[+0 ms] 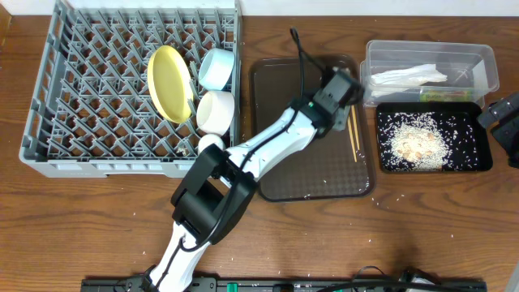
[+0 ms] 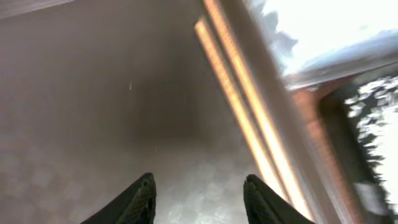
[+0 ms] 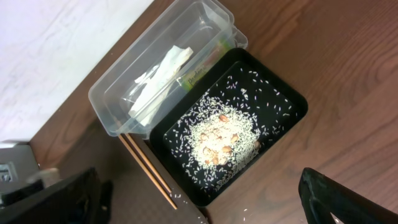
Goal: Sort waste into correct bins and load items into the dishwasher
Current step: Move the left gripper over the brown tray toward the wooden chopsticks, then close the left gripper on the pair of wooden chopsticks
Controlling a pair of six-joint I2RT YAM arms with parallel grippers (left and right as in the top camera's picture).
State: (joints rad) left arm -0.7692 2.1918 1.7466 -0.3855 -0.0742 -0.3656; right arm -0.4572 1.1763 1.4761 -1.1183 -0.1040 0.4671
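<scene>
- Far left: dish rack [image 1: 36,122] sits on the bench [image 1: 97,219]. It is loaded along its right side.
- In the rack: yellow plate [image 1: 169,83] stands on edge between the pegs. The light-blue bowl [image 1: 216,68] is to its right, at the back.
- The white bowl [image 1: 216,110] is just in front of the blue one. The small white cup [image 1: 211,144] is in front of that, near the rack's front right corner.
- Middle: brown serving tray [image 1: 276,81] is just right of the rack, and your left arm [image 1: 268,146] reaches across it.
- Your left gripper [image 2: 198,200] hangs low over the tray's right half. Its jaws are partly apart with nothing between them, only bare tray surface.
- The chopsticks [image 1: 353,130] lie side by side on the tray along its right rim. In the left wrist view they run just to the right of your gripper's right finger, outside the jaws. The finger is above them and doesn't touch them.
- Right, back: clear tub [image 1: 486,57] holds the crumpled napkin [image 1: 409,77]. The yellow-green wrapper [image 1: 442,95] lies along the tub's front wall.
- Right, front: black tray [image 1: 381,138] touches the tub's front side. The rice [image 1: 418,142] and food scraps are piled in its middle, with grains scattered around.
- Far right: your right gripper [image 3: 199,205] hovers beside the black tray, off its right end in the overhead view. Its jaws are spread wide and hold nothing.
</scene>
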